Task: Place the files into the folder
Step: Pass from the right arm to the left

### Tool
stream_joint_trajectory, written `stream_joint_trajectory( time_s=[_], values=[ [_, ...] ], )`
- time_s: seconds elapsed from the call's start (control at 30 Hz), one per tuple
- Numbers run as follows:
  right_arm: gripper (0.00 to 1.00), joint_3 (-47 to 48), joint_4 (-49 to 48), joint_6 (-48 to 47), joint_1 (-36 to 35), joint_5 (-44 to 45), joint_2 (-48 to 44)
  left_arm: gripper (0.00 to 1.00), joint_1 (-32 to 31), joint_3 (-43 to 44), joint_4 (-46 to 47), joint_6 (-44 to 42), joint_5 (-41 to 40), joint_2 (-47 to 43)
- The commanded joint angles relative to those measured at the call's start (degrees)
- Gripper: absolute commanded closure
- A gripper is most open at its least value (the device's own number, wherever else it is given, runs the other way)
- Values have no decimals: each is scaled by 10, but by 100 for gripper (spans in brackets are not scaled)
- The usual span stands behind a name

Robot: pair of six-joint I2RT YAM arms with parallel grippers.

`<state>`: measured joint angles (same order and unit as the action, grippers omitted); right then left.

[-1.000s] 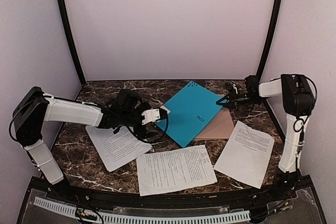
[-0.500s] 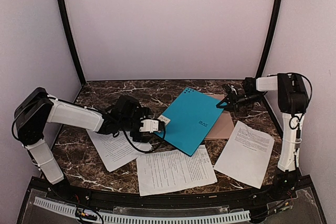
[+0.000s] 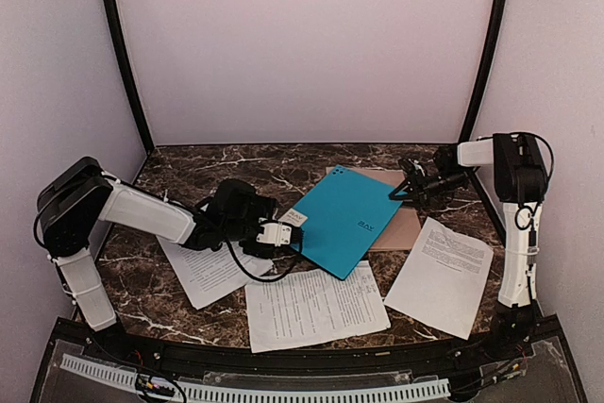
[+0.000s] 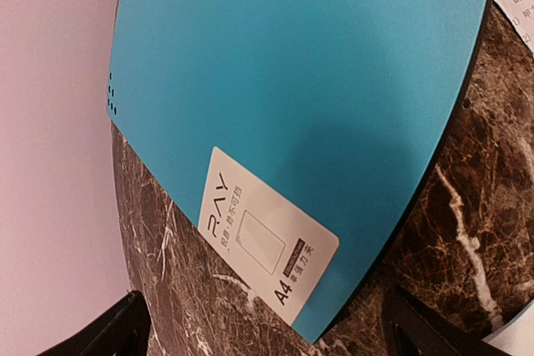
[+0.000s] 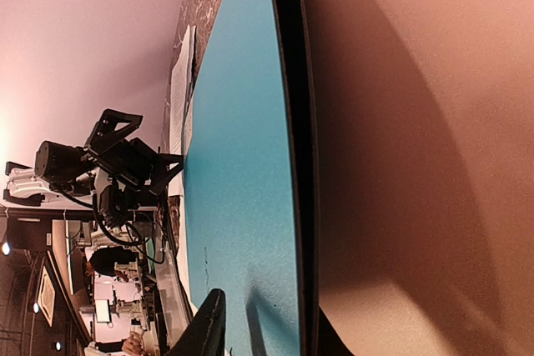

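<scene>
Folder of plain tan card [image 3: 404, 219] lies flat on the dark veined marble table [image 3: 189, 167], right of centre. A teal blue plastic folder [image 3: 344, 219] covers most of it, leaving only its far and right margins in sight, so its inside cannot be seen.

The three white printed paper sheets [image 3: 316, 306] lie apart on the marble, outside the folder: one left [image 3: 203, 271], one at the near middle, one right [image 3: 442, 276].

The left gripper [image 3: 286, 236] reaches low across the table towards the teal folder's white-labelled corner [image 4: 267, 248]. Its fingertips [image 4: 125, 327] are spread wide, holding nothing.

The right gripper [image 3: 404, 186], on an arm folded inward, sits at the teal folder's far right corner. From the wrist, two fingers show, one on each side of the folder's edge, but I cannot tell whether it grips.
</scene>
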<state>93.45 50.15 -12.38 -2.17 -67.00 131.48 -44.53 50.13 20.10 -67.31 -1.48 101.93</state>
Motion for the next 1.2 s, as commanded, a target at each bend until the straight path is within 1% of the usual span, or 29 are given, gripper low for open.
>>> stream_joint_trajectory(
  time_s=[0.0,0.2,0.43,0.5,0.57,0.6,0.7,0.8,0.83,0.9,0.93,0.97,1.0,1.03,1.07,1.1,1.13,1.17],
  values=[
    [73,14,4,-5,4,-1,9,3,-9,-11,47,-29,-16,11],
    [73,14,2,0,4,1,7,6,-16,-17,100,-42,-28,31],
    [73,10,-5,8,4,3,8,9,-27,-9,115,-45,-26,57],
    [73,10,-7,11,4,3,8,11,-33,-5,125,-42,-27,65],
    [73,10,-8,14,4,3,9,14,-42,5,131,-39,-30,72],
    [73,10,-9,14,3,2,8,19,-45,10,132,-38,-31,79],
    [73,7,-9,14,3,3,7,26,-61,40,116,-27,-32,93],
    [72,5,-11,17,3,4,6,38,-71,64,94,-10,-25,104],
    [72,5,-12,19,3,4,6,40,-74,75,82,4,-23,105],
    [71,6,-14,22,3,5,5,51,-78,93,57,29,-21,105],
    [70,6,-15,24,2,6,4,53,-79,99,48,39,-24,104],
    [69,5,-15,26,2,7,2,58,-79,112,24,59,-24,103],
    [68,4,-19,30,2,7,0,61,-80,127,9,69,-23,100],
    [66,4,-22,34,2,10,-2,67,-80,133,-22,87,-20,97],
    [63,3,-25,38,1,13,-4,70,-80,145,-35,96,-18,95],
    [58,3,-32,46,1,17,-8,77,-80,149,-59,112,-15,91],
    [50,1,-39,55,1,23,-13,81,-80,154,-68,120,-16,88],
    [45,-3,-49,65,1,29,-19,90,-80,155,-79,135,-16,81]
  ],
)
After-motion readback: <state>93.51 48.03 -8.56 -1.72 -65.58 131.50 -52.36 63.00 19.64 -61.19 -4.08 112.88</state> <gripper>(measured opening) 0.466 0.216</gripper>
